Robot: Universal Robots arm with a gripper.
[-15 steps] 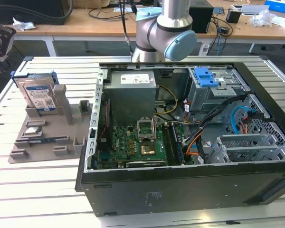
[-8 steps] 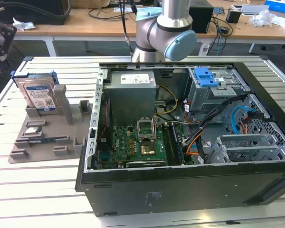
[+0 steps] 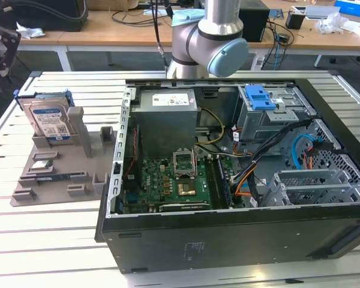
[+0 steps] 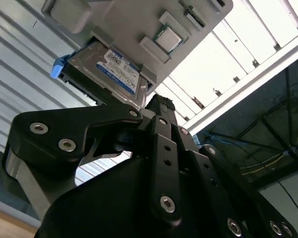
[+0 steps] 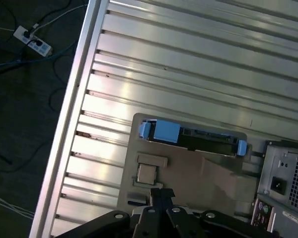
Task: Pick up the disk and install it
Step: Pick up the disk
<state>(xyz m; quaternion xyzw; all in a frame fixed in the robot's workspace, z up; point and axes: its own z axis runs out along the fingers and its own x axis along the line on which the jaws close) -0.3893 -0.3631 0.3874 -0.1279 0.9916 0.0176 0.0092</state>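
**Exterior view.** The arm (image 3: 210, 39) is cut off by the upper frame edge. On the slatted surface (image 3: 48, 252), at the exterior view's left, a grey holder (image 3: 60, 180) carries the disk (image 3: 48, 117). The disk stands upright in a slot, its lower part hidden behind the slot wall. A small square chip (image 3: 45, 157) lies in a recess in front of it. Beside the holder, the open computer case (image 3: 228, 240) contains a green board (image 3: 168, 183), a grey power supply (image 3: 167, 114), bundled cables (image 3: 270, 150) and a metal drive cage (image 3: 276, 117) topped by a blue latch (image 3: 258, 96).

**Second wrist view.** We read the black hand (image 4: 159, 104) as closed, with nothing between its fingers. It is near the disk (image 4: 107, 67) but not touching it. The disk's label faces us, and one end is tucked behind the holder (image 4: 139, 20). The chip (image 4: 168, 37) sits in its recess.

**First wrist view.** The hand (image 5: 162, 192) is cut off at the frame edge. We see the disk (image 5: 193, 139) edge-on in the holder (image 5: 213, 173), its label hidden. A corner of the case (image 5: 288, 188) is cropped, and a power strip (image 5: 32, 42) lies on the floor
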